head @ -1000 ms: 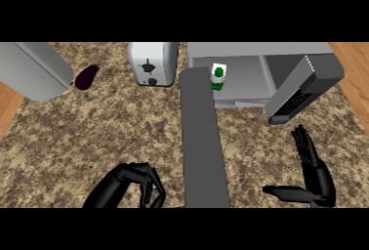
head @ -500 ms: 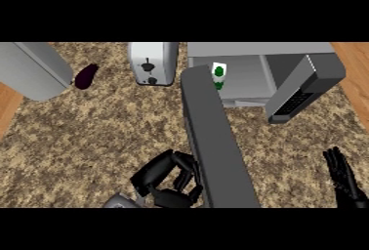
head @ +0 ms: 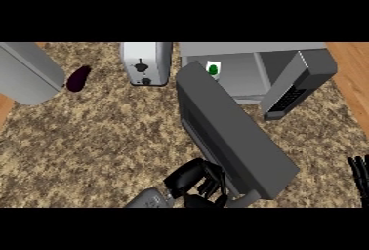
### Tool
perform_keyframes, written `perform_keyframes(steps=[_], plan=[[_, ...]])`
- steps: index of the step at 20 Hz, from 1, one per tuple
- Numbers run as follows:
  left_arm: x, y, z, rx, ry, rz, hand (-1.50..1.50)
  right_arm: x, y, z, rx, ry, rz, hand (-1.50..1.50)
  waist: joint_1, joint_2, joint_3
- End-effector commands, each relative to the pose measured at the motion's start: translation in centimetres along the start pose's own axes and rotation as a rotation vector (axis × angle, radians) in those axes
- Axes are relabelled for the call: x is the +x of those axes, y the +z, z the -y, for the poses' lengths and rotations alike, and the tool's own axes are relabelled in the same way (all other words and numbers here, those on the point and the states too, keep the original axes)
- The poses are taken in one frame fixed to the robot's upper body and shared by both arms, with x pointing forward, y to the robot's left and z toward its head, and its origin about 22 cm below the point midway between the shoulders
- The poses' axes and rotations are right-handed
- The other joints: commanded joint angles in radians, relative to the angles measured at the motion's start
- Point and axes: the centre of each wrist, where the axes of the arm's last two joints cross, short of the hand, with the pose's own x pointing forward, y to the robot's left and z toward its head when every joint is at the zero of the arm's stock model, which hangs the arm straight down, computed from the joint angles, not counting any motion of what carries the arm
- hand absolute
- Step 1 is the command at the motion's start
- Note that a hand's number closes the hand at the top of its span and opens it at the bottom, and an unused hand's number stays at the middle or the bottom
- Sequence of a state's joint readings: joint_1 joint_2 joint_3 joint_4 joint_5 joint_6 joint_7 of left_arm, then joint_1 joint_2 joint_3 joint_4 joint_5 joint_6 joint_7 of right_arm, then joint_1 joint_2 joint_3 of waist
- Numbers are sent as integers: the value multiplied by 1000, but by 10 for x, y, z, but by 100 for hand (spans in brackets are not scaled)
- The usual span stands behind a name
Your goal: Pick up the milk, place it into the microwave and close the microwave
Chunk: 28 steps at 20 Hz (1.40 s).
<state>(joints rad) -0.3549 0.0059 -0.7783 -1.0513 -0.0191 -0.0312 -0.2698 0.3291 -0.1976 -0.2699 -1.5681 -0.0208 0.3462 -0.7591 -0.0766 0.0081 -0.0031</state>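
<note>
— What sits at the counter's back, left of middle?
— A toaster, silver, its dark lever and knob facing forward.
— And left of that?
— An eggplant, dark purple, lying tilted on the speckled counter, apart from the toaster.
— Anything further left?
— A grey slanted block, just beside the eggplant; what it is cannot be told. Wooden floor shows at the right edge.
</note>
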Motion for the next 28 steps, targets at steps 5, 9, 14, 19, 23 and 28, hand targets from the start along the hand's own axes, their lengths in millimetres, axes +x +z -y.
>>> perform_keyframes(steps=[5,9,14,19,23,28], plan=[[6,-17,23,123,-41,-59,150,26,-25,12,51,6,123,-150,-56,8,-2],[9,-23,16,225,-39,-38,150,37,-40,13,98,-43,159,-150,-80,15,-4],[26,-34,4,353,18,53,150,47,-52,15,163,-63,174,-150,-116,25,-7],[47,-46,-13,464,80,173,150,54,-63,14,194,-89,176,-150,-139,38,-9],[53,-53,-19,492,128,169,150,63,-74,17,234,-100,187,-150,-176,48,-9],[60,-64,-40,557,154,175,150,73,-82,19,262,-98,196,-150,-196,52,-7]])
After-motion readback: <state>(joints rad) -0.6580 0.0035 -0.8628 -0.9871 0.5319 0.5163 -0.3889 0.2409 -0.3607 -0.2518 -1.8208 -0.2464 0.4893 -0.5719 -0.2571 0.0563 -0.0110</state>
